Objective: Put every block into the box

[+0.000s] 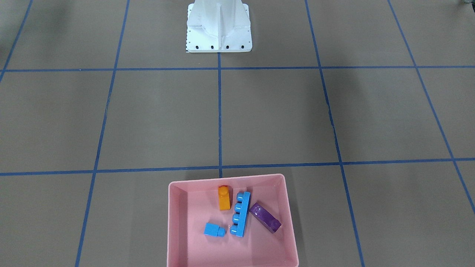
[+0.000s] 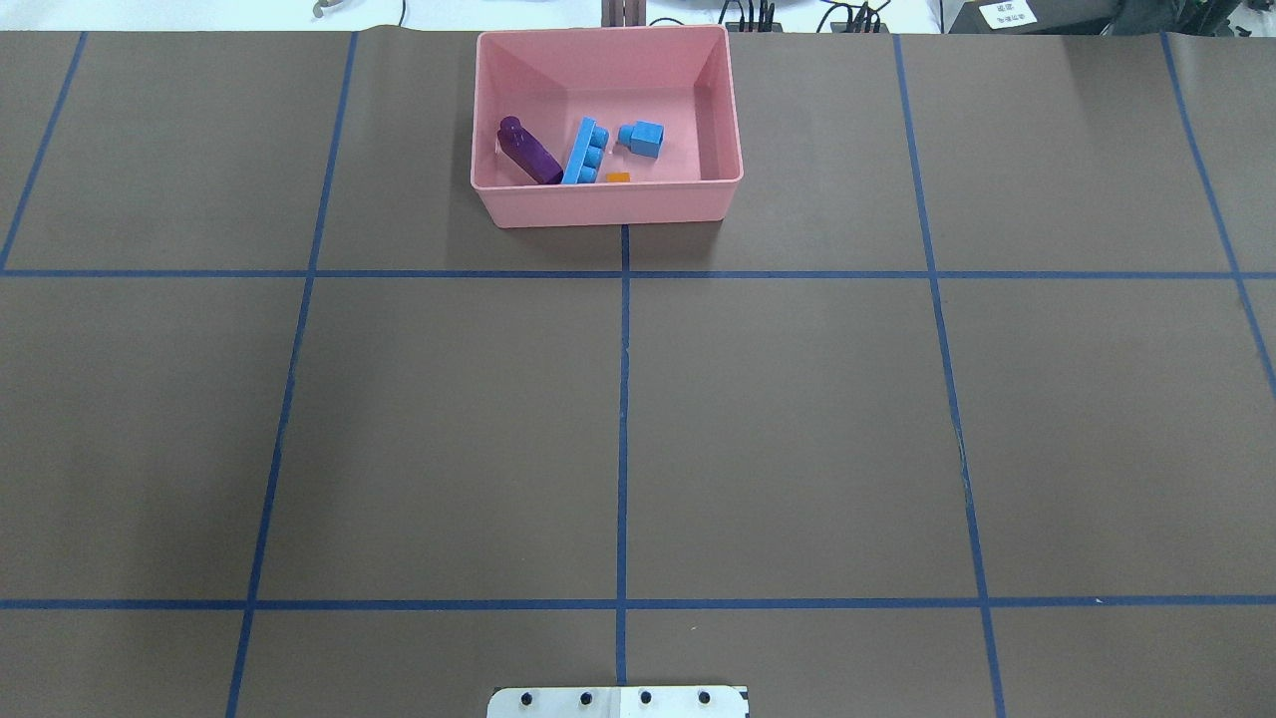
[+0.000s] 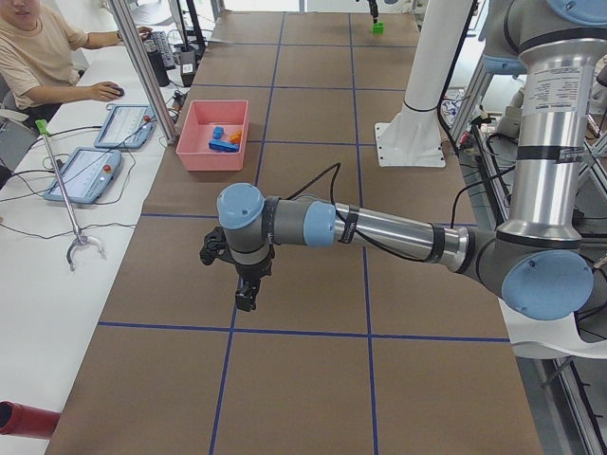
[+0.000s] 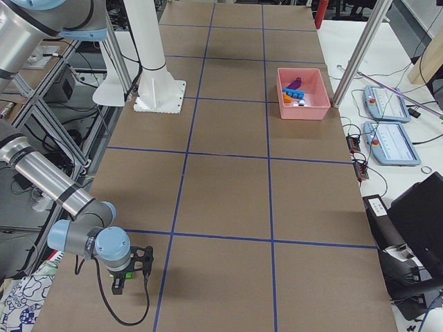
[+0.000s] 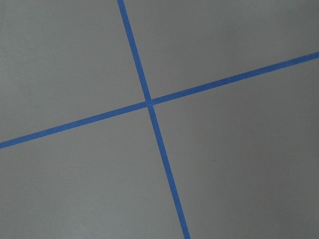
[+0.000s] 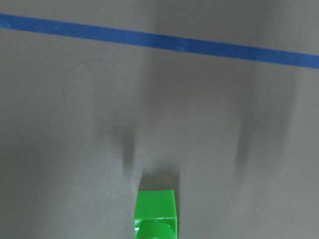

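Well apart from the box [image 4: 315, 111], the green block [image 6: 155, 209] is judged light, rigid, slick; its flat sides should be gripped. The state of the right pincer [image 4: 119, 285] cannot be told.

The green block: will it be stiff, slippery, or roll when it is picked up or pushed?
The green block looks like hard plastic with square edges, so it is probably stiff and light. Its smooth faces may slip a little in a grip. Boxy and resting on the table, it would likely slide, not roll, when pushed.
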Tool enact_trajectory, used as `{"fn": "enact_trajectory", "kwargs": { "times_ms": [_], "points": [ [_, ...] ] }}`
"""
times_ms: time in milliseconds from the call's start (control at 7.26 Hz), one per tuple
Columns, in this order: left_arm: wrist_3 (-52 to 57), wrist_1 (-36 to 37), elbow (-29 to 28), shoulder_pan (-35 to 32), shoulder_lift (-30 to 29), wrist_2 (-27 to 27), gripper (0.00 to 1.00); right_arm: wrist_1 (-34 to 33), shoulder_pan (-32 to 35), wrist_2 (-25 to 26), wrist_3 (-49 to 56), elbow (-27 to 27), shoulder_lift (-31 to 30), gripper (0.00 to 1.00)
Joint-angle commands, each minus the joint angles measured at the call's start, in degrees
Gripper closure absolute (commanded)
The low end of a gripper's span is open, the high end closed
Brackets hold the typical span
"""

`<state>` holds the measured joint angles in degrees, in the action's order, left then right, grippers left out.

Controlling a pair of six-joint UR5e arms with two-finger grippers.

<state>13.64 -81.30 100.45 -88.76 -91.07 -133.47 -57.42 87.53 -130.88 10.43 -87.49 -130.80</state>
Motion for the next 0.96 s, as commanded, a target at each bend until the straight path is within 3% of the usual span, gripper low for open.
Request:
{"fn": "enact_trajectory", "kwargs": {
  "times_ms": [0,827],
  "points": [
    [-0.01,0.00,0.18,0.07,0.11,-0.03,0.00,8.89,0.01,-0.34,-4.27,4.08,-0.07,0.01],
    [-0.10,0.00,3.42,-0.01,2.83,-0.12,0.00,10.40,-0.17,-4.30,-8.14,3.46,0.28,0.03]
  ]
}}
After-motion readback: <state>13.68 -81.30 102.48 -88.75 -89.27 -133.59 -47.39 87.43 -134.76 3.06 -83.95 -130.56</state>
